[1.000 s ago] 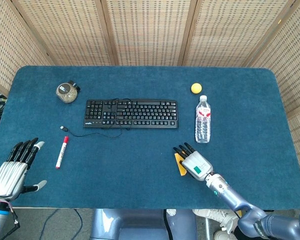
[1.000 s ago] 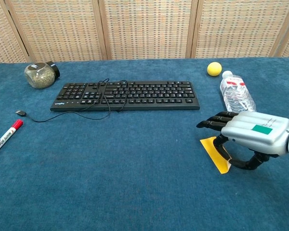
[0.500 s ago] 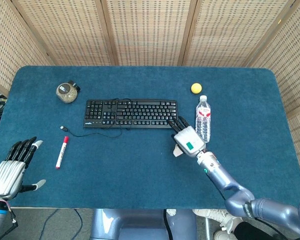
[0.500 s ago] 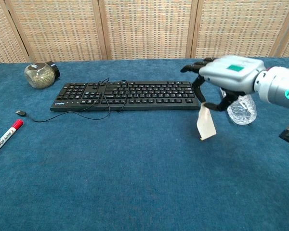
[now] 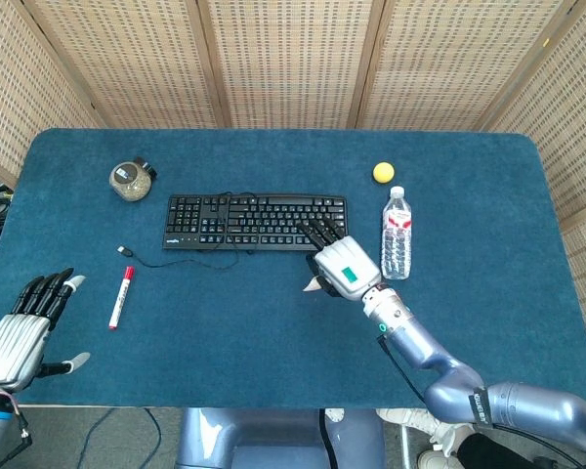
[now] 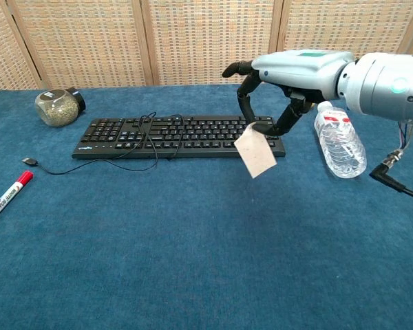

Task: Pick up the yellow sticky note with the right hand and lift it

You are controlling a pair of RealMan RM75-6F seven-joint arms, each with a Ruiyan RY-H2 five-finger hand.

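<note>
**Mia:** Chest view first. What are the dark fingers (image 6: 246, 88) doing?

**Ben:** They curl down and pinch the top edge of the sticky note (image 6: 256, 153). The note hangs from them, up in the air. It looks pale on the side we see, and it is tilted.

**Mia:** So the right hand (image 6: 289, 75) holds it?

**Ben:** Yes. The hand is silver with a green patch on its back. It floats above the near right end of the keyboard (image 6: 179, 135). The note hangs in front of that end and does not touch the blue tabletop (image 6: 193, 261).

**Mia:** What is around the keyboard?

**Ben:** A water bottle (image 6: 339, 139) lies just to the right of it. In the head view a yellow ball (image 5: 383, 172) sits past the bottle, farther back than the keyboard. A little jar (image 6: 58, 107) lies to the left of the keyboard, at the back. The keyboard's black cable (image 6: 96, 165) loops over the keys and trails off to the left. A red marker (image 6: 5, 197) lies left of the keyboard, nearer to us.

**Mia:** And the left hand (image 5: 24, 327)?

**Ben:** The head view shows it far to the left of the keyboard, at the near edge of the tabletop. Its fingers are spread out straight, and it holds nothing.
</note>
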